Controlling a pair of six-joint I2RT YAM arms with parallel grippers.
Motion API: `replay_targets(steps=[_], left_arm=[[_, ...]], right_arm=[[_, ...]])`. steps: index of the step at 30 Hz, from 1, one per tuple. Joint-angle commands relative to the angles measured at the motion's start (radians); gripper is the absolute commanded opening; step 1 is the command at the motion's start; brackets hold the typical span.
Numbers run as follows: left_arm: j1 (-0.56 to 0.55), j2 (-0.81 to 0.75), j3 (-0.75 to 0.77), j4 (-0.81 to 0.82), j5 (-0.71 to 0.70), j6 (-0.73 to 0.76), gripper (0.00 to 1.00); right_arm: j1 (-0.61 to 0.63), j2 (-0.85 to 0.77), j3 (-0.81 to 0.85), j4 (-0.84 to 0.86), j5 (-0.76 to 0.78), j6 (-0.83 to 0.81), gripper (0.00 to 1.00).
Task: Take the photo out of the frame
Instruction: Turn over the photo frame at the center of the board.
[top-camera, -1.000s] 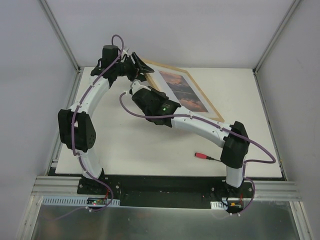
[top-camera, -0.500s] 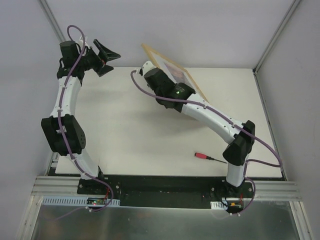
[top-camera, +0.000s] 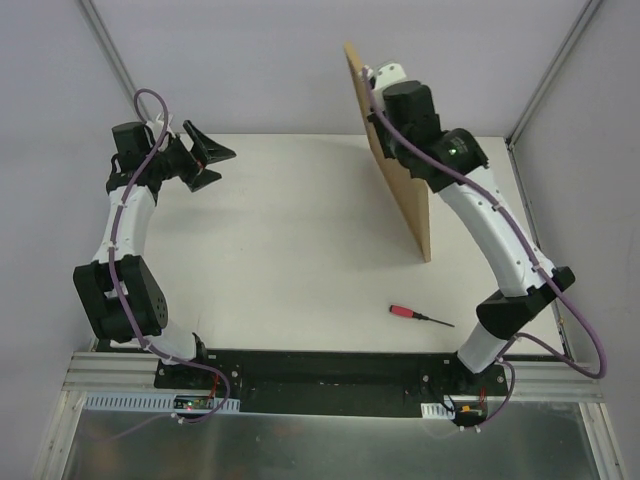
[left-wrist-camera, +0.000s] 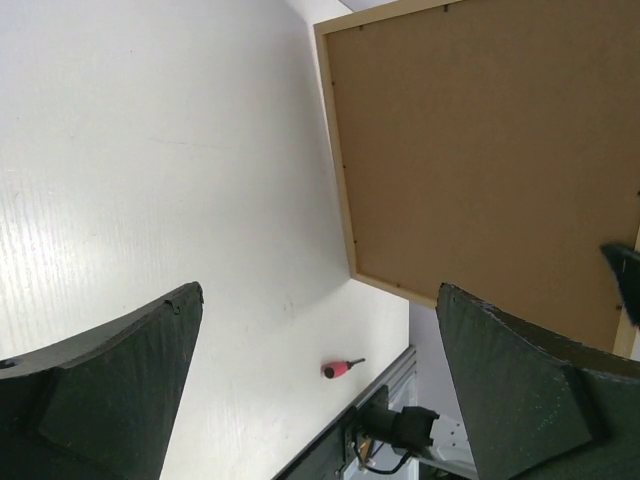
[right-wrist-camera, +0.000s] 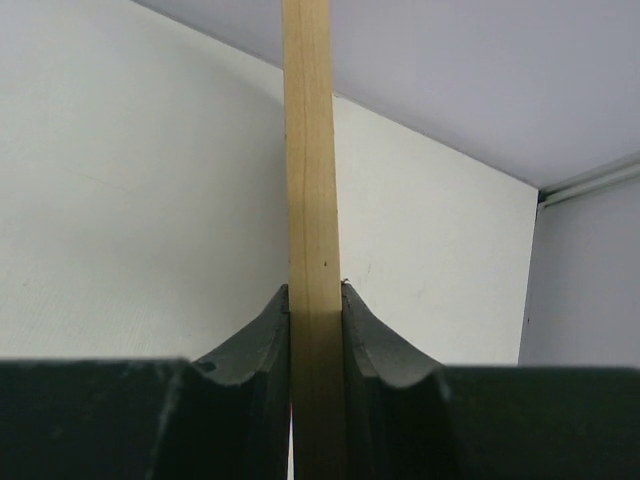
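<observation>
1. Frame (top-camera: 412, 215): a large rectangle of thin light wood, standing on edge and seen almost edge-on from above, at about 2 o'clock on the desk (top-camera: 280, 250).
2. Its brown fibreboard back faces 9 o'clock. In the left wrist view the back fills the pale rim, with small dark tabs spaced along the inner edge.
3. Its upper end rises at 12 o'clock in front of the rear wall (top-camera: 260, 60). Its lower corner is down near the desk at 3 o'clock; I cannot tell whether it touches.
4. The glazed side faces 3 o'clock, away from every camera, so the photo is hidden.
5. The right end effector (right-wrist-camera: 313, 290) pinches the frame's upper rim, one dark finger pressed against each side of the narrow wooden edge.
6. The left end effector (top-camera: 220, 165) is spread wide and holds nothing. It hangs at 10 o'clock, well apart from the frame and pointed towards it.
7. The desk is a matt white board with faint grain.
8. A red-handled screwdriver (top-camera: 405, 313) lies on it at 5 o'clock, near the right arm's base.
9. Pale grey panels enclose the desk on three sides, with metal posts (top-camera: 120, 70) at the rear corners.
10. A black plate (top-camera: 320, 378) at 6 o'clock carries both arm bases.
</observation>
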Motion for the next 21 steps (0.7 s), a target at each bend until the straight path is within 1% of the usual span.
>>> replay_targets(steps=[1,7,12,17,18,21], left_arm=[[0.011,-0.081,-0.017,0.028,0.047,0.050,0.99],[0.011,-0.110,-0.037,0.028,0.047,0.049,0.99],[0.011,-0.125,-0.075,0.032,0.043,0.046,0.99],[0.011,-0.137,-0.095,0.042,0.044,0.032,0.99],[0.011,-0.139,-0.098,0.043,0.044,0.032,0.99],[0.011,-0.134,-0.094,0.045,0.059,0.032,0.99]], right_arm=[[-0.151,-0.117,0.096,0.053,-0.083,0.158,0.00],[-0.352,-0.122,0.128,-0.005,-0.229,0.272,0.00],[-0.524,-0.127,0.147,-0.020,-0.335,0.347,0.00],[-0.708,-0.116,0.136,-0.030,-0.505,0.435,0.00],[-0.753,-0.113,0.133,-0.034,-0.575,0.444,0.00],[-0.837,-0.114,0.081,-0.031,-0.696,0.479,0.00]])
